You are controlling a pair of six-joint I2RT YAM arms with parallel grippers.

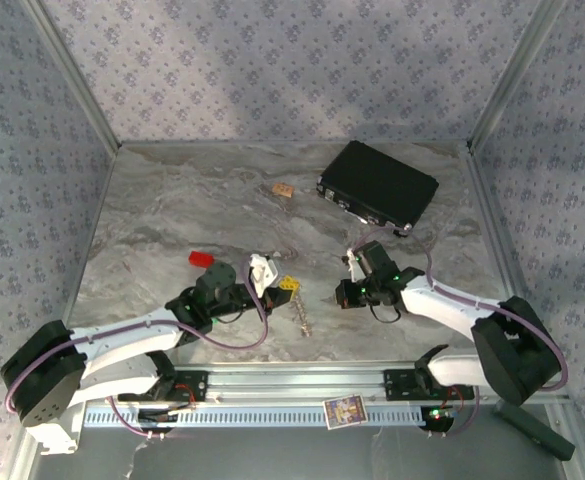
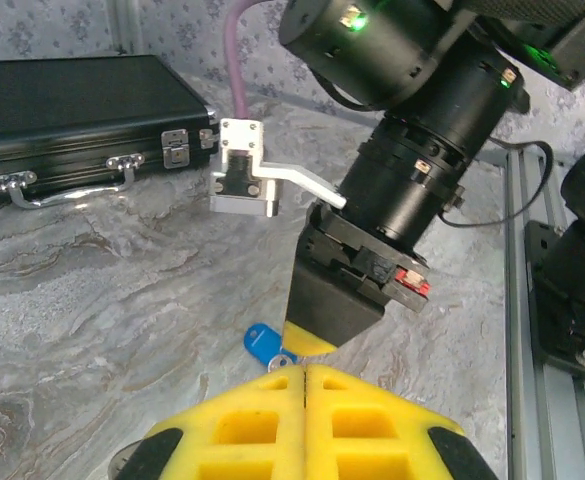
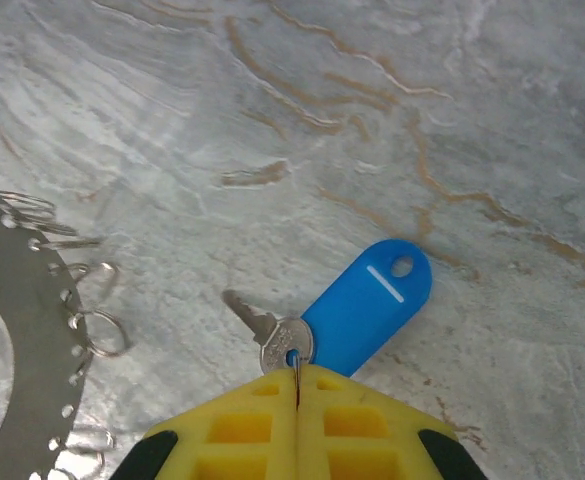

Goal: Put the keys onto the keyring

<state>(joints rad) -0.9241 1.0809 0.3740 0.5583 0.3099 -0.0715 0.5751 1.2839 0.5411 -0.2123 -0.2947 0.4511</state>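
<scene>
- The right pincer [image 3: 297, 395] is clenched on the little loop of the blue key [image 3: 357, 315], which lies flat.
- The keyring [image 3: 37, 300] hangs at its 9 o'clock, near but apart.
- The left pincer [image 2: 303, 385] is clenched on the keyring.
- That thin loop could slip out; little is pinched.
- Grey marble surface [image 3: 372, 120], flowery walls [image 1: 272, 60], black case [image 1: 377, 185] at 1 o'clock.

One blue key [image 3: 367, 305], one keyring [image 3: 42, 330], one black case [image 1: 377, 185], one red block [image 1: 202, 259] — perhaps one tan tag [image 1: 282, 189].
</scene>
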